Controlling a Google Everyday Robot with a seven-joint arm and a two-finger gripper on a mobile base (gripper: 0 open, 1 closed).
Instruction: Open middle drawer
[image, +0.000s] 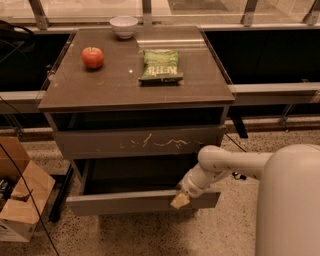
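The gripper (180, 200) rests against the top edge of the middle drawer (125, 202), near the right end of its front, and I cannot tell whether it is open or closed. That drawer stands well out from the cabinet. Just above the gripper is the scratched drawer (100, 142). Higher up, to its left, the brown cabinet top (115, 85) carries an apple (92, 57), a white bowl (123, 26) and a green bag (161, 65). Speckled floor (150, 235) lies below, with a cardboard box (20, 200) far left.
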